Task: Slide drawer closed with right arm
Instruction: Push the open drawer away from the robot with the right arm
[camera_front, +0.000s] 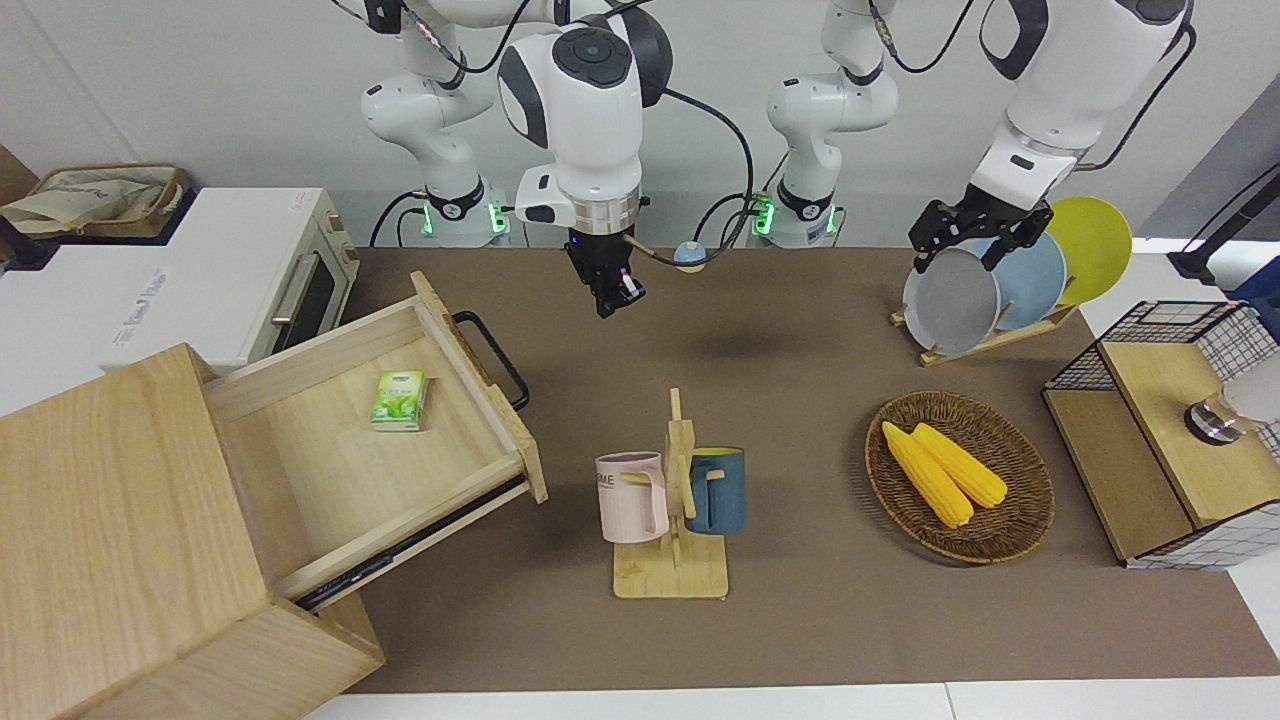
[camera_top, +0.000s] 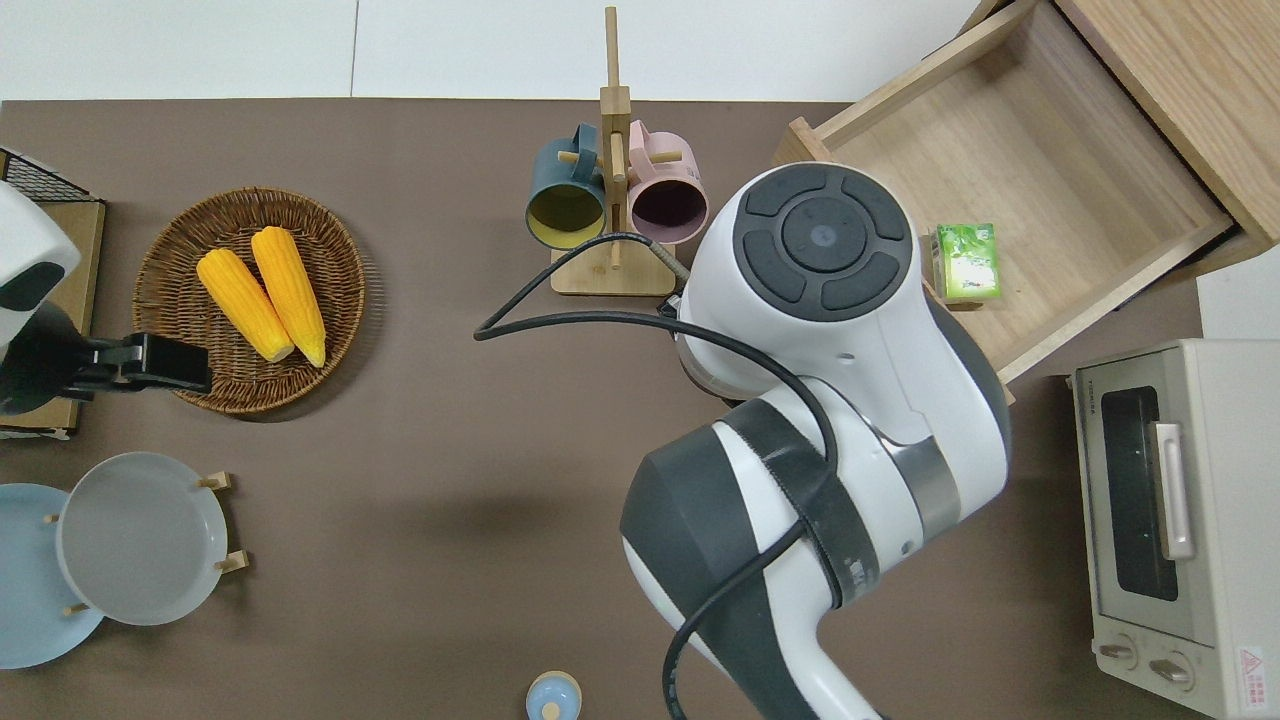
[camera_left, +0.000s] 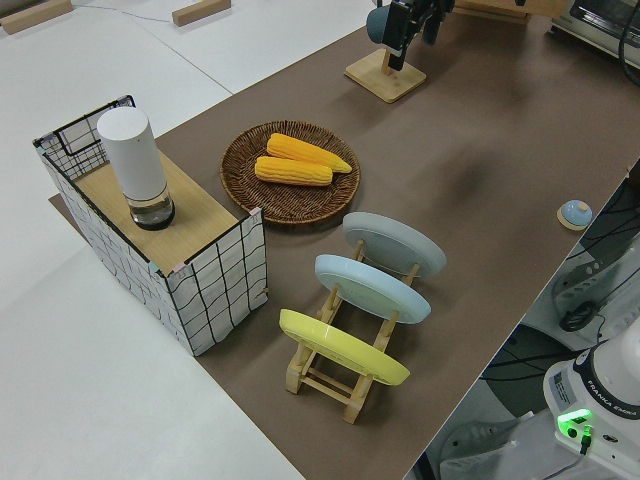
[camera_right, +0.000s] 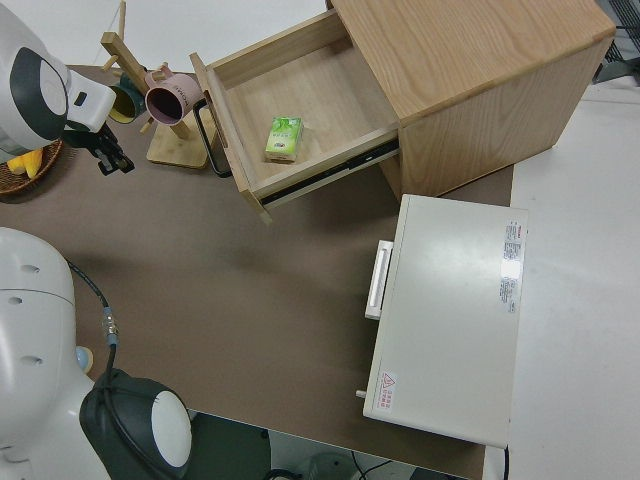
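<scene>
The drawer (camera_front: 330, 470) of the pale wooden box (camera_front: 110, 530) stands pulled wide open. Its black bar handle (camera_front: 495, 355) faces the middle of the table. A small green carton (camera_front: 399, 400) lies on the drawer's floor (camera_top: 1040, 170). My right gripper (camera_front: 612, 295) hangs in the air over the brown mat, a short way from the handle toward the left arm's end, touching nothing. In the right side view the right gripper (camera_right: 110, 162) sits clear of the handle (camera_right: 208, 140). The overhead view hides it under the arm. My left arm (camera_front: 1040, 110) is parked.
A white toaster oven (camera_front: 250, 270) stands beside the drawer box, nearer to the robots. A wooden mug rack (camera_front: 672, 500) with a pink and a blue mug stands mid-table. A basket of corn (camera_front: 1020, 520), a plate rack (camera_front: 985, 285) and a wire-mesh box (camera_front: 1170, 440) fill the left arm's end.
</scene>
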